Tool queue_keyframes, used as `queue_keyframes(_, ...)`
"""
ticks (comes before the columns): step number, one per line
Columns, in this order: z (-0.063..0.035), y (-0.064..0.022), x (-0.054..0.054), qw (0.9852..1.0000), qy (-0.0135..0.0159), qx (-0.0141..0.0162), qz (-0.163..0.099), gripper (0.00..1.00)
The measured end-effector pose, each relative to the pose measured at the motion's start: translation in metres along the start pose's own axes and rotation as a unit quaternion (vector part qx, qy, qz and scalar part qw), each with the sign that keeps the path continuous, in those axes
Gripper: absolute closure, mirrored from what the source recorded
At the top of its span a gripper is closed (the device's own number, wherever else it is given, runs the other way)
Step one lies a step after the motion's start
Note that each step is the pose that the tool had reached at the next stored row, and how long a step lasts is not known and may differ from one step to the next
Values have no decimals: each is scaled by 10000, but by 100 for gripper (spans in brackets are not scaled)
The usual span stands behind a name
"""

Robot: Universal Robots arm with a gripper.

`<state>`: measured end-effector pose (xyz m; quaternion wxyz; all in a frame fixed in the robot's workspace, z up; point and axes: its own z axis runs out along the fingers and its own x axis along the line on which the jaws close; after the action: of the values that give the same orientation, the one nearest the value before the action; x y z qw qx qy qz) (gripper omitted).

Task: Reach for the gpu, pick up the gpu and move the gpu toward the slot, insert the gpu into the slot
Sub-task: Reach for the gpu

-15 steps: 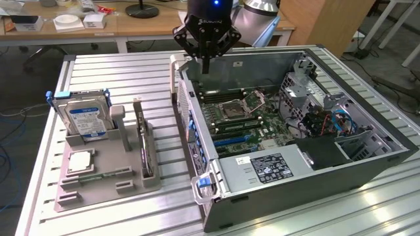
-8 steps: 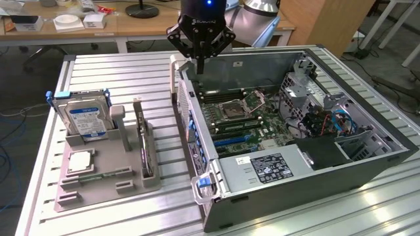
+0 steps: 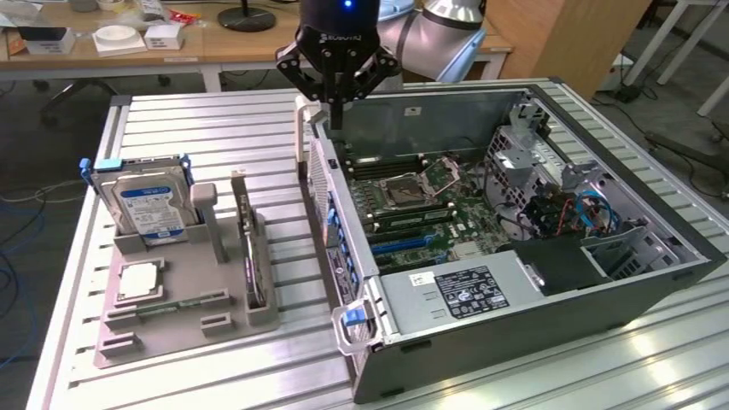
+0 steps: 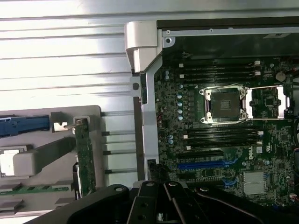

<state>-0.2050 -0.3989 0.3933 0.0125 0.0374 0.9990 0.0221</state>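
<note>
The gpu (image 3: 248,249) is a thin dark card standing on edge in the grey holder (image 3: 265,318) at the exterior view's left; its green edge (image 4: 84,154) also appears in the wrist view. My gripper (image 3: 336,104) hangs shut and holds nothing, high over the open computer case's left wall, well away from the gpu. Its black linkages and closed fingertips (image 4: 156,184) point down over that wall. The blue slot (image 3: 401,243) lies on the motherboard inside the case, and it shows again in the wrist view (image 4: 205,165).
A blue-labelled hard drive (image 3: 148,205) and a square silver chip (image 3: 137,280) sit in the same holder. The open case (image 3: 535,295) holds the CPU socket (image 4: 225,105), a power supply (image 3: 465,292) and cables. Everything rests on a slatted metal table (image 3: 217,128).
</note>
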Motion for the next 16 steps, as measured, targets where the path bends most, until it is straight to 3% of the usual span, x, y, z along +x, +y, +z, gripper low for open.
queue_keyframes(16,-7,-19,260,10000,0,0,0,90)
